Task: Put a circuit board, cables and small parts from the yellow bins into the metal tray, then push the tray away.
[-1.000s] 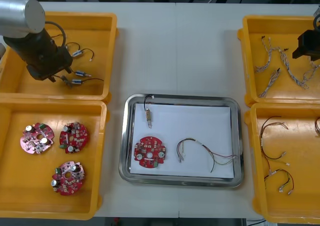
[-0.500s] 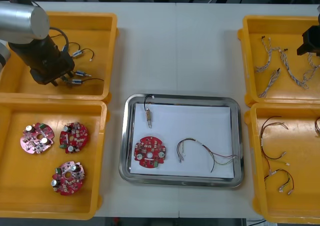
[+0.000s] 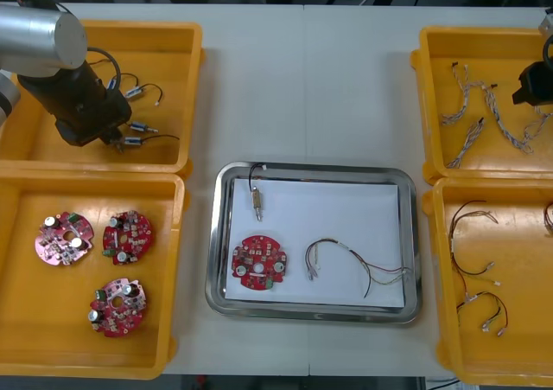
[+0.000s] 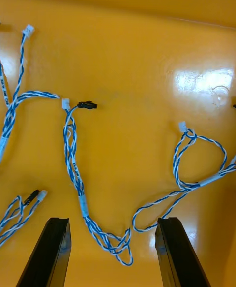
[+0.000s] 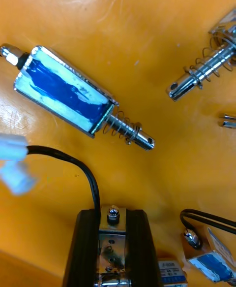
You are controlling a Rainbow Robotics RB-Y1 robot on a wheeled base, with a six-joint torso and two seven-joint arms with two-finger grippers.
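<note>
Reaching into the far left yellow bin (image 3: 164, 31) with the left gripper (image 5: 112, 214), clenching a small metal part (image 5: 112, 250) tight between the black fingers, just beside a loose blue-sided metal part (image 5: 64, 92) lying on the bin floor. Hovering with the right gripper (image 4: 110, 225) over the far right yellow bin (image 3: 475, 35), fingers spread and grasping nothing, above a twisted blue and white cable (image 4: 75, 169). Lying in the metal tray (image 3: 415, 234) between the bins: a round red circuit board (image 3: 258, 262), a thin cable (image 3: 346, 248) and a black-leaded metal part (image 3: 257, 198).

Left gripper (image 5: 113, 216) clamped, right gripper (image 4: 112, 222) spread.
</note>
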